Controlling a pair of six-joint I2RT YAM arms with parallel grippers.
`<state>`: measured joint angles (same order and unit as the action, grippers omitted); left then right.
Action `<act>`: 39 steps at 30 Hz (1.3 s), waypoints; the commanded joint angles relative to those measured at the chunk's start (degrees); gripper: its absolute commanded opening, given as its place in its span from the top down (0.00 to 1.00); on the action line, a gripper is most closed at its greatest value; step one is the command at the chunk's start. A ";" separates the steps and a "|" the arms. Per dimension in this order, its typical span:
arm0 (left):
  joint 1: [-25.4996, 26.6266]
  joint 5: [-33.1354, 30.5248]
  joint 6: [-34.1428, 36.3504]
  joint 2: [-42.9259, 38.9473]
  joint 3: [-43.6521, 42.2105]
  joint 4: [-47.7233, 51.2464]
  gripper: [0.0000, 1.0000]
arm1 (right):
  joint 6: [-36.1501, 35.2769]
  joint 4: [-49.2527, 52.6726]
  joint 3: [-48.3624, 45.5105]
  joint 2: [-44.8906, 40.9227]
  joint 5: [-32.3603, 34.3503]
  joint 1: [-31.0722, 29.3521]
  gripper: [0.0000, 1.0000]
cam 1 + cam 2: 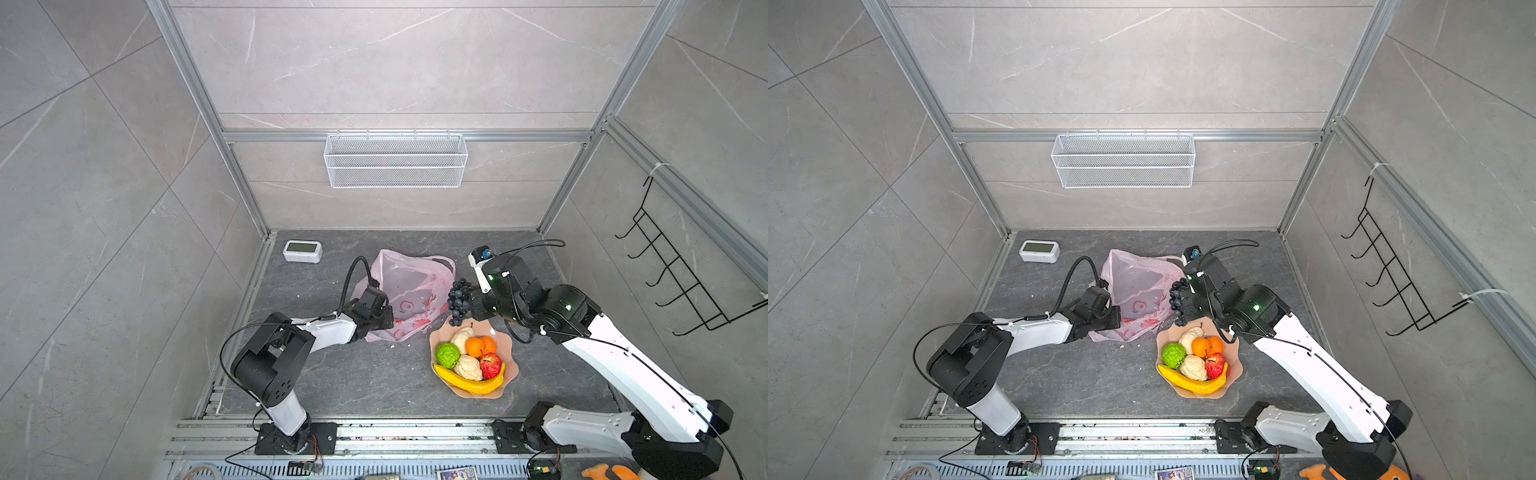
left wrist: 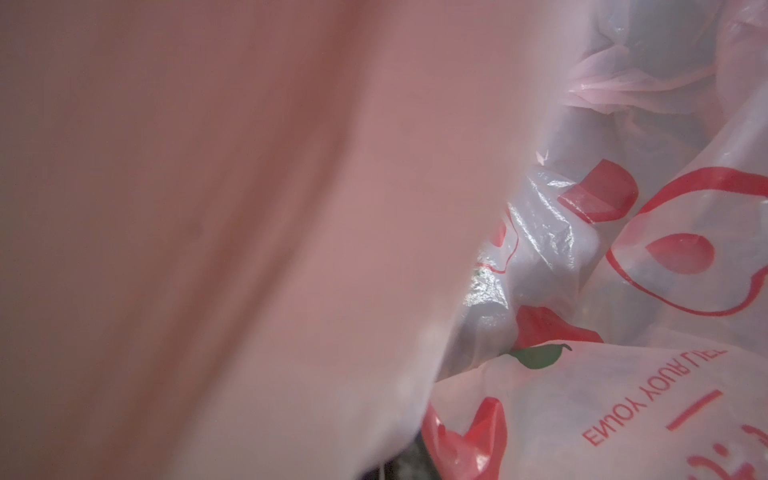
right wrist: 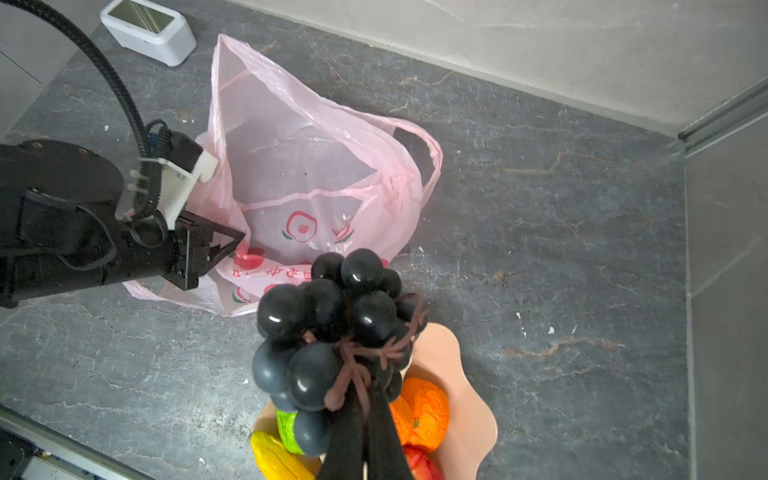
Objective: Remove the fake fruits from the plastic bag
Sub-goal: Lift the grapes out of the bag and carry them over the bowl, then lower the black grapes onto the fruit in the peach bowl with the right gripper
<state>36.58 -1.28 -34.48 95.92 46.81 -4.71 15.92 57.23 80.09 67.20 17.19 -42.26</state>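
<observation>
Bright, even, diffuse light from above in both top views, with only soft, faint shadows on the tabletop [image 1: 374,374]. The frame rails [image 1: 203,104] splay outward toward the picture edges. In the left wrist view the plastic bag [image 2: 249,249] is an unfocused pink blur against the lens. Small glare spots dot the grape bunch [image 3: 361,270].

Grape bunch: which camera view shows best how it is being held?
The right wrist view: the grape bunch fills the middle, its stem pinched between the closed fingers. In both top views the bunch is small, hanging beside the bag, the grip hidden. The left wrist view shows only bag plastic.
</observation>
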 commanded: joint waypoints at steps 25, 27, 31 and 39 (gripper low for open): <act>-0.41 0.14 -0.19 -0.65 0.65 0.85 0.96 | 8.22 -3.84 -13.70 -2.68 2.58 0.22 1.00; -0.41 0.22 -0.24 -0.90 0.65 0.84 0.96 | 8.63 -3.79 -14.29 -2.91 2.54 0.82 1.00; -0.42 0.38 -0.24 -0.99 0.65 0.84 0.96 | 9.30 -3.71 -15.67 -3.52 2.02 2.39 1.00; -0.39 0.57 -0.33 -0.96 0.64 0.77 0.96 | 9.22 -3.37 -18.36 -4.23 2.49 4.87 1.00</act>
<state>36.58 -1.17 -34.50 95.94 46.81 -4.69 24.43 53.95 62.76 64.10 18.37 -38.00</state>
